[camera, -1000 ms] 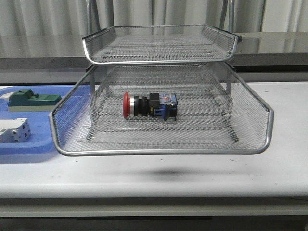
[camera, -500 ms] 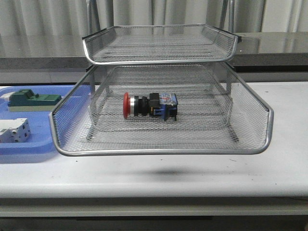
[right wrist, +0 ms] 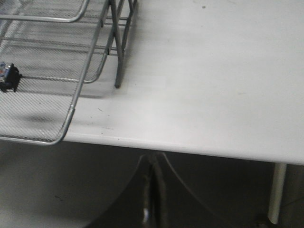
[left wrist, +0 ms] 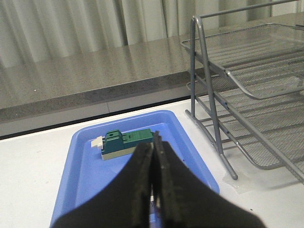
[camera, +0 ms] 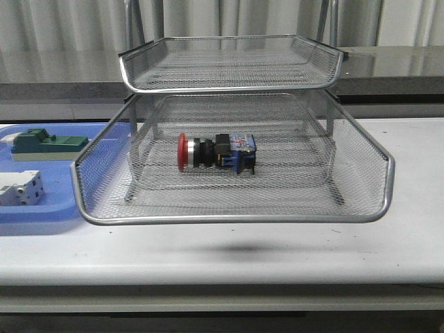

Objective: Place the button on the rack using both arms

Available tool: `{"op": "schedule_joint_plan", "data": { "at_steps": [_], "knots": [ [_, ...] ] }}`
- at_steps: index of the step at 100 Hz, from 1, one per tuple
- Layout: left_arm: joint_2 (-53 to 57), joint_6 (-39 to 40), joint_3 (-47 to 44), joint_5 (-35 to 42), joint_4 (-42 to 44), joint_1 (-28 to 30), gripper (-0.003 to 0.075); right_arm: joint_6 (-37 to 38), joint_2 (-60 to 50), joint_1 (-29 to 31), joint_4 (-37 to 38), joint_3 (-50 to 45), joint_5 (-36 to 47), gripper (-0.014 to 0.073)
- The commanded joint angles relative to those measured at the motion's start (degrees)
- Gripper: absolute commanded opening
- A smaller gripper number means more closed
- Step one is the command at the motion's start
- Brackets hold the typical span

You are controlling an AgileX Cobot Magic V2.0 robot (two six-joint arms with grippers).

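Two mesh trays of the silver wire rack (camera: 232, 125) fill the front view, the lower one pulled forward toward the near edge of the white table (camera: 229, 257) and the upper one set farther back above it. On the floor of that lower tray lies the button (camera: 216, 152), on its side, its round red cap pointing left and its blue rear block to the right, roughly midway between the tray's side walls. No arm shows in the front view.

To the left of the rack, a flat blue tray (camera: 41, 208) rests on the table, partly hidden behind the rack's lower left corner. It carries a green-topped block (camera: 47, 144) toward the far side and a white-grey block (camera: 19, 188) nearer the front, the two apart from each other.

From the left wrist view, the left gripper (left wrist: 153, 156) hangs over the blue tray with its dark fingers pressed together and nothing between them; the green-topped block sits just beyond the tips, and the rack's legs and upper trays stand to the right.

From the right wrist view, the right gripper (right wrist: 154, 175) sits off the near edge of the table, to the right of the rack, its fingers likewise closed on nothing. A corner of the lower tray and the blue end of the button appear at that picture's edge.
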State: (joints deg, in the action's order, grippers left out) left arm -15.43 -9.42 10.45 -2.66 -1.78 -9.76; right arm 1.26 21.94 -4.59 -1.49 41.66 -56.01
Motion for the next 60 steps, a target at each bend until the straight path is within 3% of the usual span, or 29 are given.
{"op": "schedule_joint_plan", "data": {
  "at_steps": [1, 25, 45, 60],
  "knots": [
    [-0.3, 0.5, 1.6, 4.7, -0.4, 0.2, -0.002, -0.6, 1.2, 0.3, -2.6, 1.7, 6.7, -0.0069],
    [-0.3, 0.5, 1.6, 4.7, -0.4, 0.2, -0.002, -14.2, 10.1, 0.2, -9.7, 1.7, 11.0, -0.0069],
    [-0.3, 0.5, 1.6, 4.7, -0.4, 0.2, -0.002, -27.2, 22.5, 0.2, -24.4, 1.8, 10.4, -0.0069],
    [-0.3, 0.5, 1.6, 4.7, -0.4, 0.2, -0.002, -41.9, 30.2, -0.1, -36.8, 1.8, 9.4, -0.0069]
  ]
}}
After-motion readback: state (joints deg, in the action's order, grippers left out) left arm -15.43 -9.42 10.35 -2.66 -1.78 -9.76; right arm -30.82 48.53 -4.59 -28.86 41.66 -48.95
